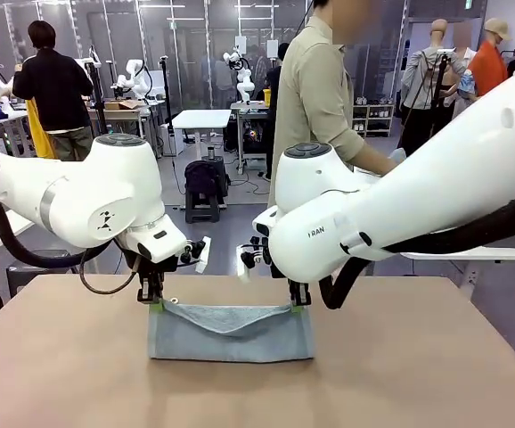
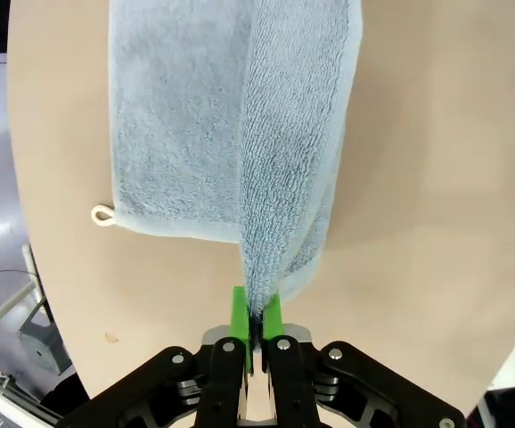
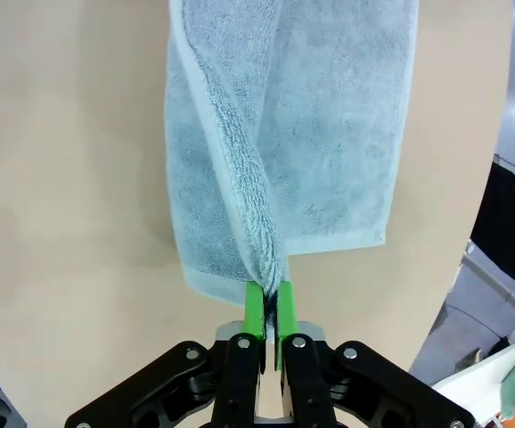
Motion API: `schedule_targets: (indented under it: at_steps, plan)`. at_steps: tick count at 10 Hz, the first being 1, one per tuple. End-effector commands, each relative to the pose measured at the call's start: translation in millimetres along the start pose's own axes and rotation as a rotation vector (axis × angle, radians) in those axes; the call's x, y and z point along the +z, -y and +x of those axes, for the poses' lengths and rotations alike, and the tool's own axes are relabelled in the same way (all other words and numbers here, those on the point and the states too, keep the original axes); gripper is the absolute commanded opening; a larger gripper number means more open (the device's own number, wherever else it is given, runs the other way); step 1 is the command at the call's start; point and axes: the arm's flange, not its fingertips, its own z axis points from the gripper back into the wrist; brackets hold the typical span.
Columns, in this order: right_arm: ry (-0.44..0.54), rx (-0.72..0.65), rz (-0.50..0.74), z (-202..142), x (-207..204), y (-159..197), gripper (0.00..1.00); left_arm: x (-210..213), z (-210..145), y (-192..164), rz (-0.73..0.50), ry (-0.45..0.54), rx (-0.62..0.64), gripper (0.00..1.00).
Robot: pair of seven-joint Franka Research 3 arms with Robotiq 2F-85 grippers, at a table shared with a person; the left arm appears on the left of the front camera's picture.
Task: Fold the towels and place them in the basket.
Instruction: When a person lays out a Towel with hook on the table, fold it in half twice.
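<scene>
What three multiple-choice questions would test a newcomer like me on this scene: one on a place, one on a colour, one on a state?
1. Where is the towel?
A. On the brown table, one edge raised
B. Inside a wire container
C. On the floor

2. What colour is the towel?
A. Yellow
B. Red
C. Grey-blue

3. How do the left gripper and the right gripper stand?
A. Both open, clear of the cloth
B. Each shut on a corner of the towel
C. One open, one shut

Answers:
1 A, as most of the cloth lies flat on the tabletop between the arms while its near edge hangs from the fingers.
2 C, as the terry cloth shows pale grey-blue in every view.
3 B, as both wrist views show the green pads pinched together on the fabric.
</scene>
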Motion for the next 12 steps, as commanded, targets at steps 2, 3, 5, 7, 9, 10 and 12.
schedule_targets:
  at_steps: [2, 3, 5, 7, 9, 10, 12]
  plan:
    - [-0.006, 0.006, 0.013, -1.8, -13.6, 13.2, 0.07, 1.8, 1.3, -11.2, -0.005, -0.007, -0.007, 0.07]
    - [0.002, -0.002, 0.006, 0.0, -6.3, 6.5, 0.07, -1.3, -0.6, -4.6, 0.000, 0.001, 0.002, 0.07]
    - [0.002, -0.002, 0.006, 0.0, -6.3, 6.5, 0.07, -1.3, -0.6, -4.6, 0.000, 0.001, 0.002, 0.07]
    - [0.026, -0.019, 0.028, -4.6, -27.5, 20.8, 0.07, -14.8, 1.0, -25.8, -0.047, 0.015, -0.011, 0.07]
    - [0.025, -0.038, 0.014, -4.0, -37.6, 31.8, 0.07, -28.1, 9.5, -45.8, -0.068, 0.004, -0.045, 0.07]
    - [0.009, -0.045, 0.016, -3.0, -41.8, 36.4, 0.07, -32.2, 13.5, -53.7, -0.075, 0.004, -0.057, 0.07]
    - [-0.013, -0.058, 0.018, -3.5, -53.4, 47.0, 0.07, -40.2, 19.5, -68.8, -0.079, 0.009, -0.068, 0.07]
